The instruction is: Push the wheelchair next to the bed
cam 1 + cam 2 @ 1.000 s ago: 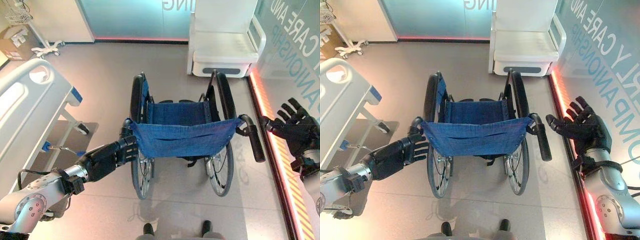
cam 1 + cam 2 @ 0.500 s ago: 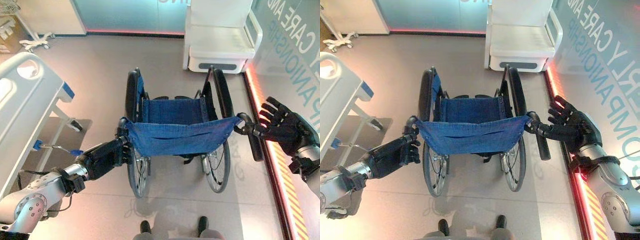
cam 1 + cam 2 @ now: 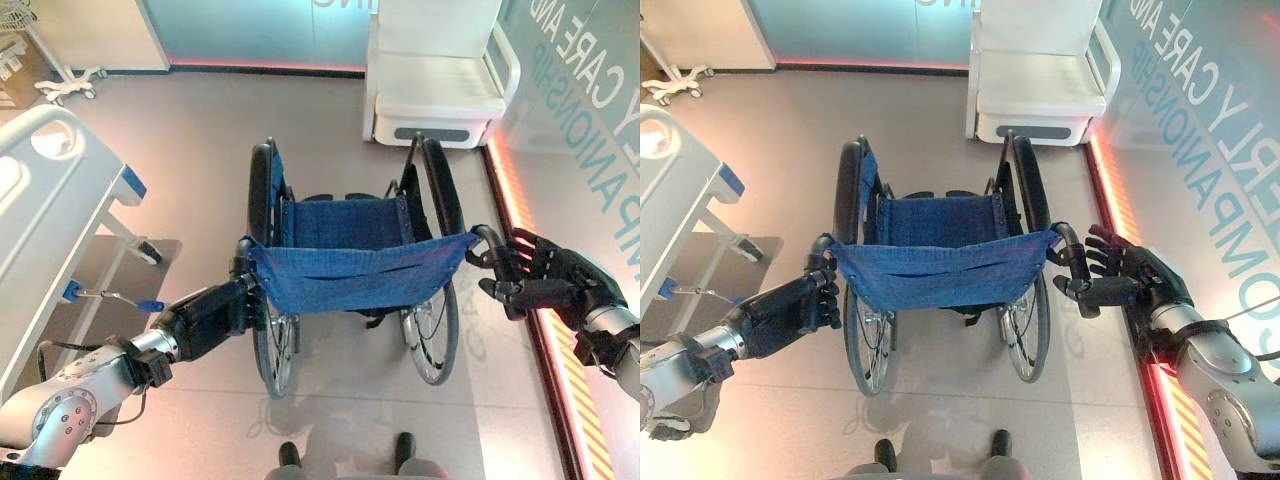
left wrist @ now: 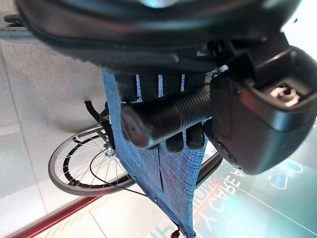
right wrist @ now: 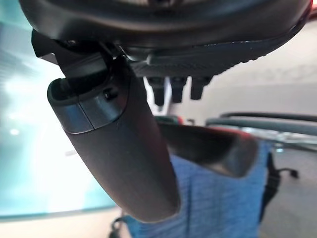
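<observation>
1. Standing in the middle of the floor right in front of me, the wheelchair (image 3: pixel 360 270) has its blue sling back (image 3: pixel 365 275) facing me and its big wheels either side; the bed (image 3: pixel 50 210) lies off to my left, well apart from it, so the push has hardly begun.
2. My left hand (image 3: pixel 215 312) has its fingers curled round the left push handle (image 4: pixel 163 119), which my wrist view shows lying across my palm with the end of the grip sticking out.
3. My right hand (image 3: pixel 1130 283) is at the right push handle (image 5: pixel 208 146): the grip sits between my thumb and my fingers, which are only partly bent, so I judge that side not clamped yet.
4. To do this step well, I should finish wrapping the right grip before pushing, so both sides load evenly.
5. Then I would push harder on the right to swing the chair leftward toward the bed.
6. Both my arms reach forward and low, the left from my lower left, the right from the wall side; the white armchair (image 3: pixel 440 80) stands ahead.
</observation>
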Available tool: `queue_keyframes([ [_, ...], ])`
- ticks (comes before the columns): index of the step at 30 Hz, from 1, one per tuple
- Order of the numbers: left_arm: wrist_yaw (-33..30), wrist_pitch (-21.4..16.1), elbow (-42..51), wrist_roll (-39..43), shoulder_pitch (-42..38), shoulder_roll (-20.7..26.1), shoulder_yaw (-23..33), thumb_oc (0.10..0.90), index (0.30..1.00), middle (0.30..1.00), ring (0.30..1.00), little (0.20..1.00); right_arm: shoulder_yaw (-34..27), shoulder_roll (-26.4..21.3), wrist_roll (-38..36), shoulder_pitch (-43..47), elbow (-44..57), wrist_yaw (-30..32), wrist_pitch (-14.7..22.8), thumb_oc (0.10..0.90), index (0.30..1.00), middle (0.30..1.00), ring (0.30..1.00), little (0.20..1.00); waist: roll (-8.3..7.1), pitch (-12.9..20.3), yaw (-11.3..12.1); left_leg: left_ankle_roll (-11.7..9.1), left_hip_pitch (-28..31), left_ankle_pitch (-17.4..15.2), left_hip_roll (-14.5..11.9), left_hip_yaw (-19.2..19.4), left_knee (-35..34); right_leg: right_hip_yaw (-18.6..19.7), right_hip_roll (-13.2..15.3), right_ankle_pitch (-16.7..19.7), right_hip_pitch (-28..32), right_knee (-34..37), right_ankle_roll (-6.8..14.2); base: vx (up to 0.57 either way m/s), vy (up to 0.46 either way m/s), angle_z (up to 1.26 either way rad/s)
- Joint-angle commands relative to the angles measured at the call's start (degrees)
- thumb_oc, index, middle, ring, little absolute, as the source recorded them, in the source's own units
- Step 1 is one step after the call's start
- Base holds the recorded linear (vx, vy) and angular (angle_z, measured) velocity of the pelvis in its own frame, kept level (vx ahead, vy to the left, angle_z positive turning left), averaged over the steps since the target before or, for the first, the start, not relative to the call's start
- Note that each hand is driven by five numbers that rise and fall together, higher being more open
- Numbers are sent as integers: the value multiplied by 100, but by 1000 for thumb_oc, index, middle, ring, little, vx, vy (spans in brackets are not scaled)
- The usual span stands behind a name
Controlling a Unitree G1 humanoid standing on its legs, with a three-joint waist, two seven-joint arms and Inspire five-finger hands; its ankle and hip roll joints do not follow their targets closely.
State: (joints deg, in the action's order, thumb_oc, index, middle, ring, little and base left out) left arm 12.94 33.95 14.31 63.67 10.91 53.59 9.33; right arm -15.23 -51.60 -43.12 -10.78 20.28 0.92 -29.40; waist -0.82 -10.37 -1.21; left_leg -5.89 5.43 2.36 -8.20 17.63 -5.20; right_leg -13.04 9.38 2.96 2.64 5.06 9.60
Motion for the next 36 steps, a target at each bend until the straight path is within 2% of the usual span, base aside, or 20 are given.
queue_keyframes([
  [1, 435, -1005, 277, 616, -999, 288, -12, 400, 300, 300, 300, 300, 40, -678, 152, 732, -154, 350, 190, 800, 900, 900, 900, 900, 140, 286, -58, -14, 28, -70, -77, -51, 42, -80, -35, -299, 198, -259, -69, 0, 0, 0],
  [7, 374, -1007, 189, 673, -1216, 389, -155, 400, 300, 300, 300, 300, 280, -716, 46, 1070, -511, 516, 96, 800, 900, 900, 900, 900, 147, 271, 7, -22, 29, -66, -65, -107, 36, -129, -30, -296, 228, -253, -64, 0, 0, 0],
  [16, 516, -906, -67, 715, -1739, 606, -566, 400, 300, 300, 300, 300, 823, -1187, -71, 1871, -1237, 340, -109, 800, 900, 900, 900, 900, 140, 301, 159, -44, 60, -69, -41, -176, 41, -273, 7, -294, 305, -247, -55, 4, -4, 1],
  [18, 530, -857, -146, 785, -1885, 672, -650, 400, 300, 300, 300, 300, 1024, -1363, -228, 2225, -1427, 377, -265, 800, 900, 900, 900, 900, 137, 312, 207, -46, 62, -74, -33, -207, 40, -304, 8, -306, 328, -244, -62, 0, 0, 0],
  [24, 603, -748, -317, 798, -2033, 727, -703, 400, 300, 300, 300, 300, 1282, -1481, -268, 2673, -1712, 353, -492, 800, 900, 900, 900, 900, 119, 352, 254, -38, 97, -95, -4, -250, 20, -338, -9, -314, 390, -207, -71, 30, -8, 7],
  [25, 636, -714, -347, 804, -2049, 740, -694, 400, 300, 300, 300, 300, 1345, -1488, -293, 2765, -1732, 372, -640, 800, 900, 900, 900, 900, 115, 373, 271, -39, 104, -101, -6, -252, 20, -349, -8, -322, 400, -209, -72, 33, -3, 7],
  [29, 626, -669, -331, 842, -2051, 761, -693, 400, 300, 300, 300, 300, 1481, -1491, 29, 2871, -1780, 192, -905, 800, 900, 900, 900, 900, 112, 402, 299, -41, 115, -110, 1, -269, 20, -366, -14, -335, 426, -197, -75, 19, -1, 2],
  [30, 635, -665, -341, 843, -2058, 756, -701, 400, 300, 300, 300, 300, 1540, -1485, 235, 2886, -1800, 92, -1097, 400, 300, 300, 300, 300, 111, 406, 308, -44, 117, -109, 1, -268, 20, -374, -14, -339, 437, -191, -78, 0, 0, 0],
  [36, 661, -690, -380, 799, -2077, 709, -751, 400, 300, 300, 300, 300, 1826, -1525, 787, 2947, -1945, -405, -1630, 400, 300, 300, 300, 300, 89, 401, 327, -40, 136, -119, 0, -286, 20, -376, -32, -352, 465, -177, -92, 0, 0, 0],
])
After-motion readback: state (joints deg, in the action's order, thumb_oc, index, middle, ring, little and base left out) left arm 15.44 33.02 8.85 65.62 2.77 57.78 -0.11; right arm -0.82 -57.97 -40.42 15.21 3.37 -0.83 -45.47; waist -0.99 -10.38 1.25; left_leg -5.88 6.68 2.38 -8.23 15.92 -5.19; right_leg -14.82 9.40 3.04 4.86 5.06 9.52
